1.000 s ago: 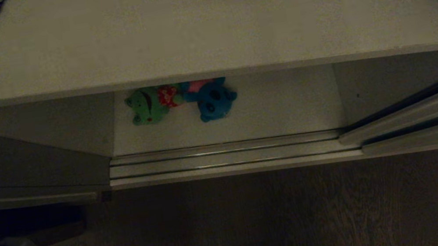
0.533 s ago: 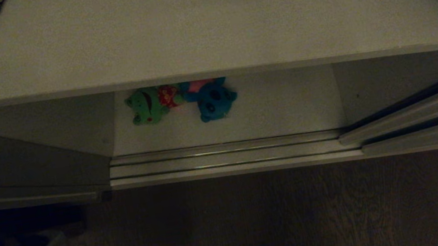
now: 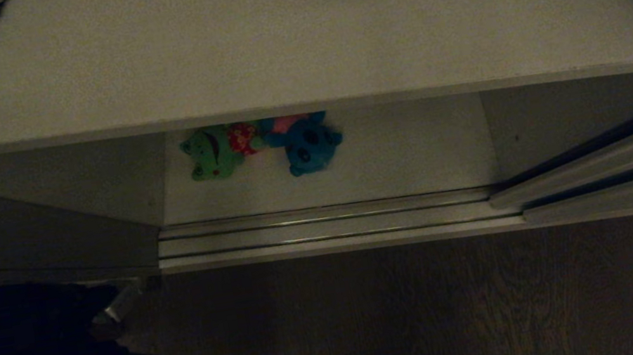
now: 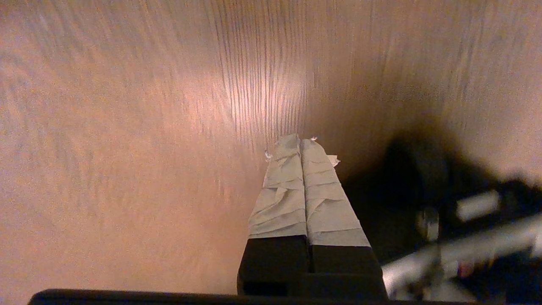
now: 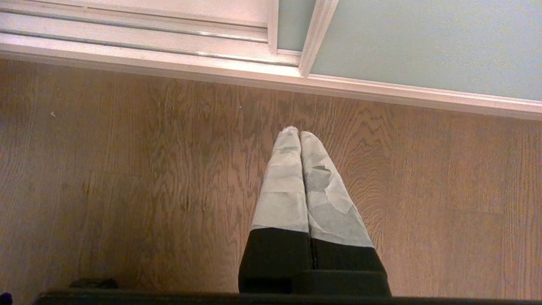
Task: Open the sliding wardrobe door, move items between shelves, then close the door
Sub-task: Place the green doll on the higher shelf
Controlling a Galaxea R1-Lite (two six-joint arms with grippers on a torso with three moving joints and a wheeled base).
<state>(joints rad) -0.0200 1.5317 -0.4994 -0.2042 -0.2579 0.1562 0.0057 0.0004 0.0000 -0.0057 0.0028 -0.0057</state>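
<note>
The sliding wardrobe door (image 5: 423, 46) stands pushed aside to the right, so the opening step appears complete. The green toy (image 3: 213, 153) and the blue toy (image 3: 307, 143) lie touching each other on the lower shelf (image 3: 402, 150), partly tucked under the front edge of the upper shelf (image 3: 279, 29). The left claw (image 4: 300, 146) is closed tight and empty, low over the wooden floor (image 3: 410, 316) at the left, near the floor track (image 3: 325, 227). The right claw (image 5: 298, 133) is likewise closed and empty, above the floor before the door. Step in hand, by judgement: approach for the first pickup. The next move calls for parting the fingers and reaching in beneath the upper shelf toward one toy.
</note>
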